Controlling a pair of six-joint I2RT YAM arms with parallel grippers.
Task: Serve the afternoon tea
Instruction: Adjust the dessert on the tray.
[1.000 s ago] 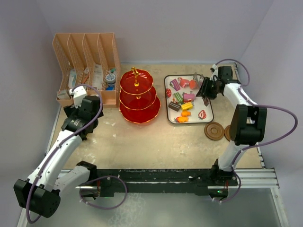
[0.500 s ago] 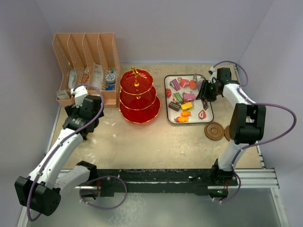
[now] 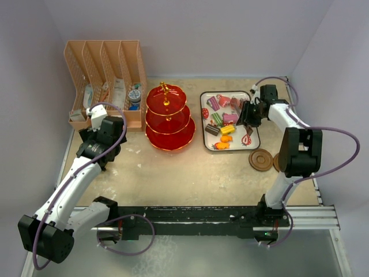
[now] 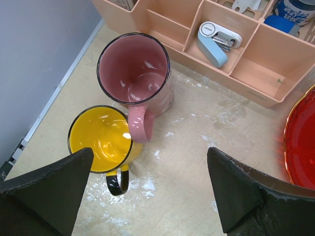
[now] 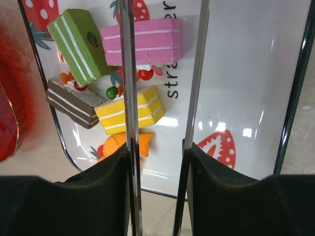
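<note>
The red three-tier stand with gold rims stands mid-table with bare tiers. Toy cakes lie on the strawberry-print tray: a pink one, a green one, a yellow one and a brown one. My right gripper is shut on the metal tongs, whose two arms reach out over the tray; the left arm crosses the yellow cake. My left gripper hangs open above the table beside the pink mug and the yellow mug, which stand upright and touching. The mugs are hidden in the top view.
A peach desk organizer with small office items stands at the back left, right behind the mugs. Brown round coasters lie in front of the tray. An orange fish-shaped sweet sits near the tray's near rim.
My right gripper with the tongs has shifted slightly toward the table's front over the tray. The left arm has hardly moved.
</note>
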